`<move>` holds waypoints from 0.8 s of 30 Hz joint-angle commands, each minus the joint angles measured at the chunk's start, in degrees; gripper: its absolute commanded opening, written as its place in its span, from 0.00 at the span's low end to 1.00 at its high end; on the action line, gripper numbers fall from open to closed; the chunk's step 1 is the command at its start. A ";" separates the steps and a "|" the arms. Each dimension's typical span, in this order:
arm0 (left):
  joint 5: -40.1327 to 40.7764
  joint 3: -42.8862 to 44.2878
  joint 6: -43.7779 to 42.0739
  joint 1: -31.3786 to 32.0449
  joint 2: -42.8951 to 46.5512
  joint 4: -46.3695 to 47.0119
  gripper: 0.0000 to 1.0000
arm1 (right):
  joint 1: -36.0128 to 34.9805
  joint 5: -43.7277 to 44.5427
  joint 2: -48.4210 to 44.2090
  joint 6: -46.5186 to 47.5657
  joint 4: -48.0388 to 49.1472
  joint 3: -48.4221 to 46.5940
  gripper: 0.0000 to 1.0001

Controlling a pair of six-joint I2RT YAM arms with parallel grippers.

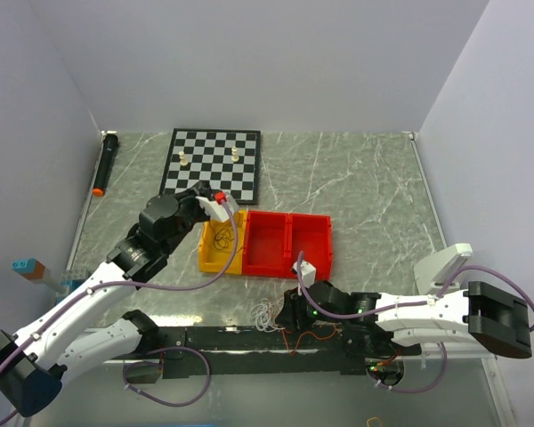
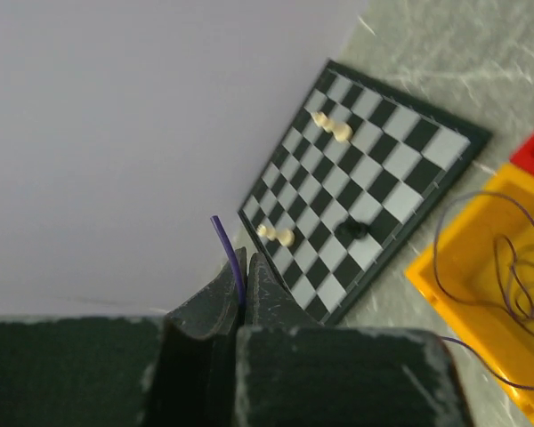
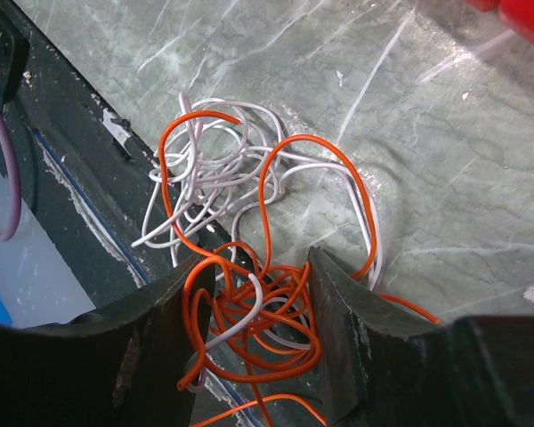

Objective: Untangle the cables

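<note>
My left gripper [image 1: 221,204] is shut on a thin bluish-purple cable [image 2: 224,242], held above the yellow bin [image 1: 206,258]. In the left wrist view the gripper [image 2: 246,259] pinches the cable's end, and the rest of the cable [image 2: 507,283] loops in the yellow bin [image 2: 456,269]. My right gripper [image 1: 290,311] is low at the table's near edge over a tangle of orange and white cables [image 1: 269,313]. In the right wrist view the gripper [image 3: 260,263] is open, with the orange knot [image 3: 269,313] between its fingers. Loose white loops [image 3: 215,171] lie just beyond.
A red two-compartment bin [image 1: 269,247] stands right of the yellow one. A chessboard [image 1: 215,162] with a few pieces lies behind. A black marker with an orange tip [image 1: 104,164] lies far left. The black base rail [image 1: 249,340] runs beside the tangle.
</note>
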State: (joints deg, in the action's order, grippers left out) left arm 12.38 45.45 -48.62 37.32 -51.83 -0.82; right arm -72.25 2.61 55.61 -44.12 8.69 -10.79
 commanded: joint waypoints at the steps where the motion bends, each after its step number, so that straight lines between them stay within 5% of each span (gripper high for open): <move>1: 1.16 -2.64 1.25 -0.06 2.96 -4.89 0.01 | -0.44 0.99 0.46 -0.71 0.36 0.68 0.53; 9: 3.52 -4.59 0.81 -0.14 -3.08 2.90 0.01 | -0.44 0.90 1.16 -0.79 0.80 0.42 0.53; 16: 4.68 4.81 4.67 -0.76 -15.04 9.08 0.01 | -0.44 1.25 0.81 -1.06 0.36 0.68 0.53; 20: -4.09 6.66 10.90 -0.76 -17.16 4.35 0.01 | -0.44 1.34 0.81 -1.32 0.63 0.85 0.53; 24: -17.37 9.13 12.58 -0.76 -21.37 -11.90 0.01 | -0.44 1.52 0.64 -1.58 0.72 0.94 0.53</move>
State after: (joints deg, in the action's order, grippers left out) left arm 8.38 51.42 -40.80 36.58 -69.80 -0.21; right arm -72.25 2.83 56.23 -44.99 9.45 -10.79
